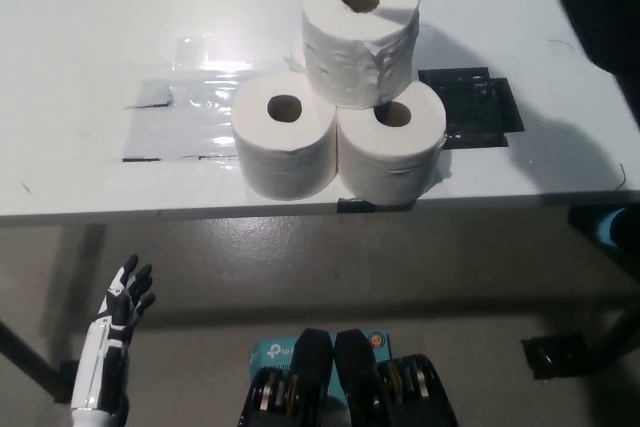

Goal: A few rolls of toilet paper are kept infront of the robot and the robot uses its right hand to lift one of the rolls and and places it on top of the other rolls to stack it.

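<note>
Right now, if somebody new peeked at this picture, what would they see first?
First, the little tower of toilet paper in the middle of the white table: one roll on top sits on two rolls side by side, the left roll and the right roll. Next, the black tape patch just right of the pile. The white left hand hangs open at the lower left, below the table's edge.

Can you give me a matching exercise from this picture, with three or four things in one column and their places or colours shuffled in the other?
1. top white toilet paper roll
2. black square patch
3. white left robot hand
4. clear shiny tape strip

A. below the table edge, lower left
B. resting on two rolls
C. on the table, left of the rolls
D. on the table, right of the rolls

Pairs: 1-B, 2-D, 3-A, 4-C
</note>
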You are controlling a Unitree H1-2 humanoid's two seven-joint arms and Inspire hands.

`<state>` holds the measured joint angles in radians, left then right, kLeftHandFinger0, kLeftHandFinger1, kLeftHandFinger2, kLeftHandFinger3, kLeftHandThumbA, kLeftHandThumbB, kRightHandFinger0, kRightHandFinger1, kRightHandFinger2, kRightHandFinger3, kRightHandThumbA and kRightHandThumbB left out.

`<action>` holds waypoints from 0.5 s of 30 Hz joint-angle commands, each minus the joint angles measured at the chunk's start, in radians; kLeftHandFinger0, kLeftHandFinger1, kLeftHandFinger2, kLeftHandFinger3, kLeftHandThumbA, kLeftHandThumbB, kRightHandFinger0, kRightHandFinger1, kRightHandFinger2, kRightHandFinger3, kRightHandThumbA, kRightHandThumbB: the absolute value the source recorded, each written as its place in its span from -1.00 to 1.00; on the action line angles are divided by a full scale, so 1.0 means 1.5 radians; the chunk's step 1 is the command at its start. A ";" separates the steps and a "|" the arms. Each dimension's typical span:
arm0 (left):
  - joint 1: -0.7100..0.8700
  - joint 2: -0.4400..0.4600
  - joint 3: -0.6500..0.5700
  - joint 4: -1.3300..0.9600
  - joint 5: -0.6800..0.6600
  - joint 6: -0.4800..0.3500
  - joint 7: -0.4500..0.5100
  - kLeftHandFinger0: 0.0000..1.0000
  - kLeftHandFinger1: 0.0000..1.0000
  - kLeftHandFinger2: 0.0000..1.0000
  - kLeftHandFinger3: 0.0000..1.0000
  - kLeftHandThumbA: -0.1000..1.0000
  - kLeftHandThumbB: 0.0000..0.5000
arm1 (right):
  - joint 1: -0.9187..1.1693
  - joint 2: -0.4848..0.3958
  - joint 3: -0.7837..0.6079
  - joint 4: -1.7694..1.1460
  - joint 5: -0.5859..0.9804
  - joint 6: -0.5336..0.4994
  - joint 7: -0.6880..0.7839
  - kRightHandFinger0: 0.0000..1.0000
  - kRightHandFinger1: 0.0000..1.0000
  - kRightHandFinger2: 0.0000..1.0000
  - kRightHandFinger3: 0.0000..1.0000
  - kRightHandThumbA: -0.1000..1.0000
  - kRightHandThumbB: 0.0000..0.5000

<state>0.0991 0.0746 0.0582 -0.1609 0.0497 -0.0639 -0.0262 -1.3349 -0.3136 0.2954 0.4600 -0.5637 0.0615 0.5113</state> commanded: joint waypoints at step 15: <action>-0.098 0.005 0.017 0.030 -0.019 0.003 0.012 1.00 1.00 1.00 1.00 1.00 -1.00 | 0.378 -0.098 -0.503 -0.772 0.299 0.088 -0.140 1.00 1.00 1.00 1.00 0.94 -0.32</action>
<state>0.0379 0.0737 0.0586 -0.1156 0.0487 -0.0595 -0.0262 -0.8816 -0.3949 -0.0322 -0.0901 -0.4687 0.1144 0.5073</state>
